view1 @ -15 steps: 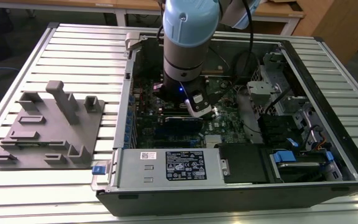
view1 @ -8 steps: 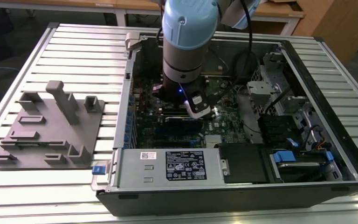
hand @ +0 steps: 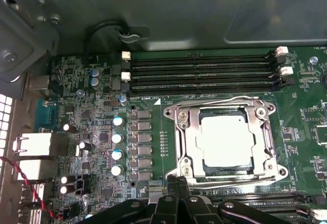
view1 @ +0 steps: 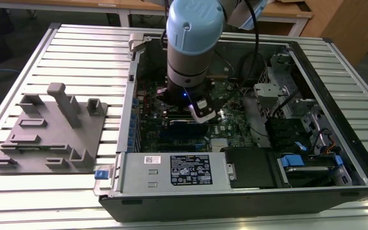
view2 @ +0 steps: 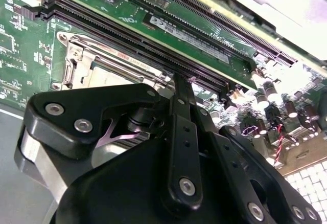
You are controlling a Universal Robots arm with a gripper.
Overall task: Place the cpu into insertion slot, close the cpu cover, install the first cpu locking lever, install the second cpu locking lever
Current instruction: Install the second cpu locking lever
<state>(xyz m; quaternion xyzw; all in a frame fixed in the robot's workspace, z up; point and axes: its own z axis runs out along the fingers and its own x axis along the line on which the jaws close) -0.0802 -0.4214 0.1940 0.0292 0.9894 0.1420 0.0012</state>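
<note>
The cpu (hand: 227, 141), a square chip with a silvery top, lies flat in the insertion slot, whose dark rim (hand: 219, 172) shows around it. The cpu cover (hand: 185, 142), a silvery metal frame, is folded down over the chip's edges. Thin wire levers lie along two opposite sides of the cover, one (hand: 219, 101) beside the memory slots and one (hand: 230, 183) on the gripper's side. My gripper (hand: 176, 183) hovers just off that second side with its black fingers (view2: 182, 88) pressed together and nothing between them. In the exterior view the gripper (view1: 201, 114) hangs low inside the open computer case.
Long black memory slots (hand: 199, 73) run beside the socket, and a row of capacitors (hand: 117, 138) stands on its other side. The case holds a power supply (view1: 171, 170) and drive cage (view1: 299, 129). A grey fixture plate (view1: 50, 134) lies at the exterior view's left.
</note>
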